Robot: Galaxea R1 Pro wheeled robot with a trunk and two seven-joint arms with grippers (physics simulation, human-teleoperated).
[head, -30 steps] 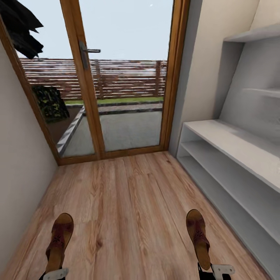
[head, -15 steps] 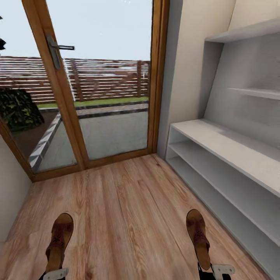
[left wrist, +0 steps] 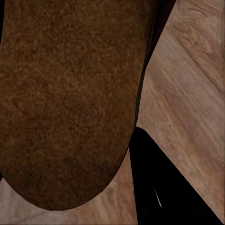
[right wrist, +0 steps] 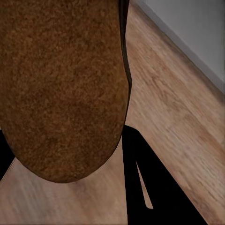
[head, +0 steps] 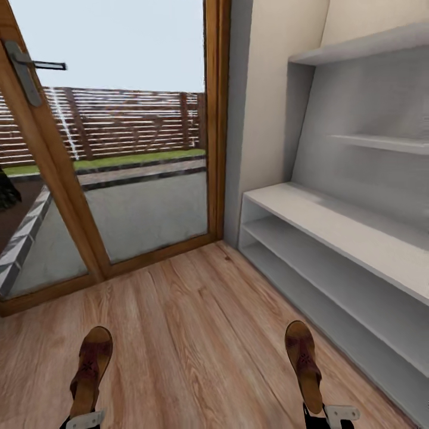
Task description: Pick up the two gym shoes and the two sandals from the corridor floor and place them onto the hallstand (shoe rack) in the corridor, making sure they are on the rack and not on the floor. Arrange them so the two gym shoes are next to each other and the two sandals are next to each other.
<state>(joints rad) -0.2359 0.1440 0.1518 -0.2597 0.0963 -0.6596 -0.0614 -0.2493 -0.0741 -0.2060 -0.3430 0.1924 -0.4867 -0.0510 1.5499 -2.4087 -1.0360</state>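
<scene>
The hallstand (head: 333, 220) is standing bare at my right. I am carrying one sandal (head: 89, 369) in my left jaws (head: 83, 420), the other sandal (head: 304, 363) in my right jaws (head: 333, 414), clamped at the heels; nothing racked yet.

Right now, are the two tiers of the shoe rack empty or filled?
Empty, as far as shown: both tiers of the shoe rack look bare in the head view. Its far right end is cut off.
</scene>
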